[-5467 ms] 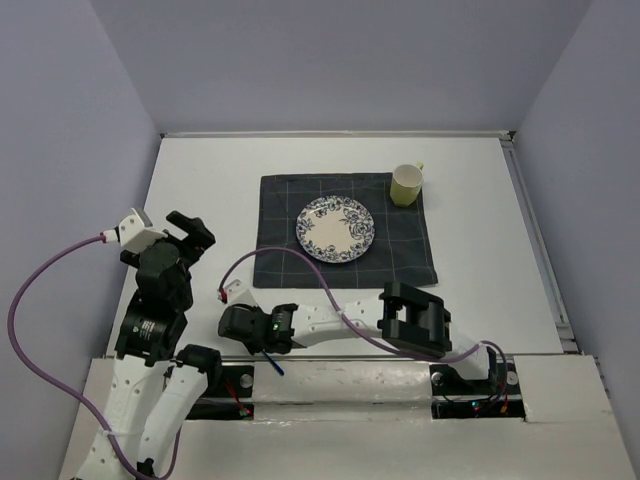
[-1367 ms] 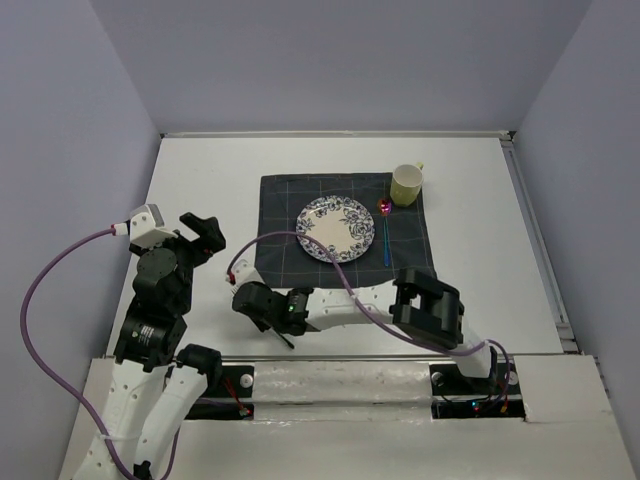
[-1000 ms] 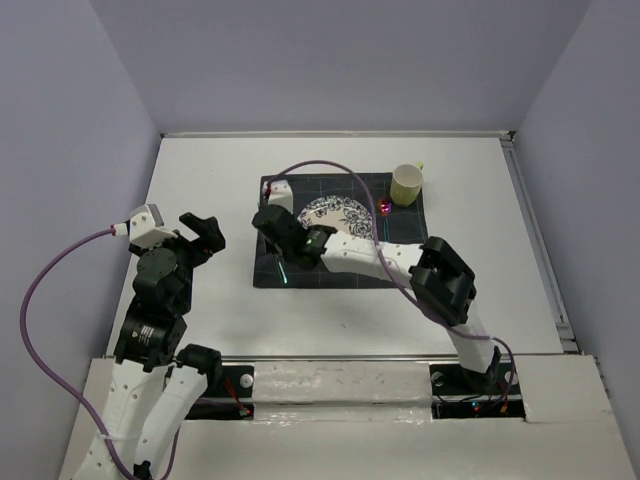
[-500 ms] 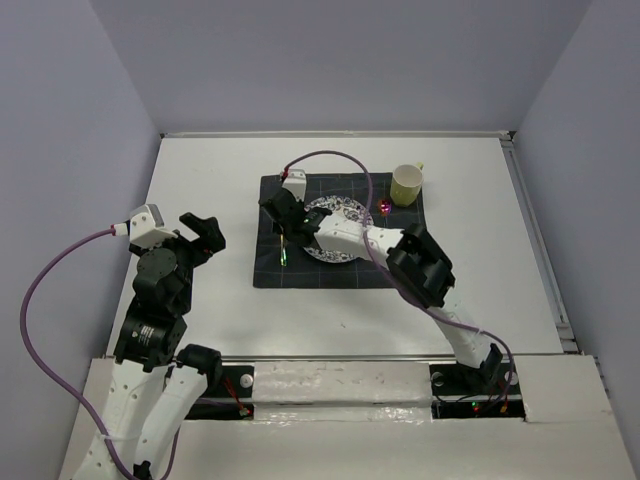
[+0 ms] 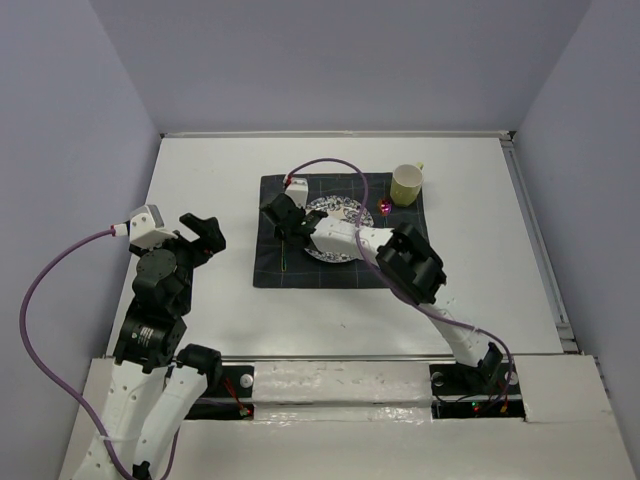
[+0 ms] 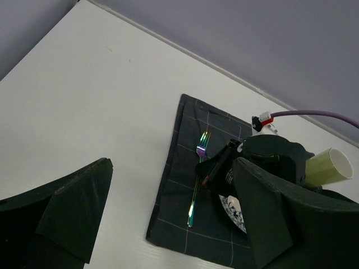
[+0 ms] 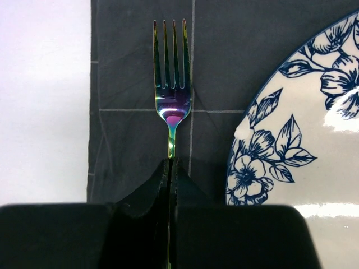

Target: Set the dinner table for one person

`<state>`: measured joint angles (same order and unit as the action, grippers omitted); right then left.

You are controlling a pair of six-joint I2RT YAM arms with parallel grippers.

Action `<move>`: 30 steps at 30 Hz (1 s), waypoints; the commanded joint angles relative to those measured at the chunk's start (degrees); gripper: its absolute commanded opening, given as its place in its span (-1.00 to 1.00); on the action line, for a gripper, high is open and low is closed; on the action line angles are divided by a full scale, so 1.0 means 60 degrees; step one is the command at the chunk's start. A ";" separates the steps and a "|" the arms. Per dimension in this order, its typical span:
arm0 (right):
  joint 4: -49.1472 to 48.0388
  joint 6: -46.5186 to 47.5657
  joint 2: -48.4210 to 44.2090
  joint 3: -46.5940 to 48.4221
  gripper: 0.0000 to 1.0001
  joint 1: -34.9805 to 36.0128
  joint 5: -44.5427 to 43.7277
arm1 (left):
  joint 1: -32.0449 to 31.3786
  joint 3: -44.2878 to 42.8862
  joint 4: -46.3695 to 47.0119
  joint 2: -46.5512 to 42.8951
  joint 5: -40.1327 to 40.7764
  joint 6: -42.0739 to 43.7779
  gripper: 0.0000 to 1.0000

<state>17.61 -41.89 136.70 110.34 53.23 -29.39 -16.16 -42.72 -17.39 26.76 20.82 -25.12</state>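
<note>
My right gripper [image 5: 284, 230] is shut on the handle of an iridescent fork [image 5: 284, 262], which is low over or on the left strip of the dark checked cloth [image 5: 400, 262], tines toward the far side. In the right wrist view the shut fingertips [image 7: 166, 168] pinch the fork [image 7: 171, 95] beside the blue-flowered plate [image 7: 291, 145]. The plate [image 5: 345, 208] sits mid-cloth, partly under my arm. A pink-bowled spoon [image 5: 384, 207] lies right of it, by the yellow-green cup [image 5: 405, 184]. My left gripper [image 5: 200, 234] is open and empty over the white dinner table [image 5: 200, 170], left of the cloth.
The left wrist view shows the fork [image 6: 196, 179], my right gripper [image 6: 220, 167], the cloth [image 6: 174, 216] and the cup [image 6: 328, 165]. Grey walls close in the table on three sides. A purple cable [image 5: 325, 165] loops over the plate.
My right arm has carried the fork from the table's near edge to the left side of the cloth, then lowered it there. The left arm has shifted slightly to the right.
</note>
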 commanded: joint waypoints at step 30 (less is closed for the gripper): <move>-0.3839 0.2468 -0.8760 -0.6476 0.88 0.1133 0.0164 | 0.0057 0.0323 0.1212 -0.0286 -0.2599 0.0598 0.98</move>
<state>4.95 -33.17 95.31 83.99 58.63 -28.27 -16.03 -42.00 -15.55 26.48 15.09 -24.45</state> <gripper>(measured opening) 0.912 0.989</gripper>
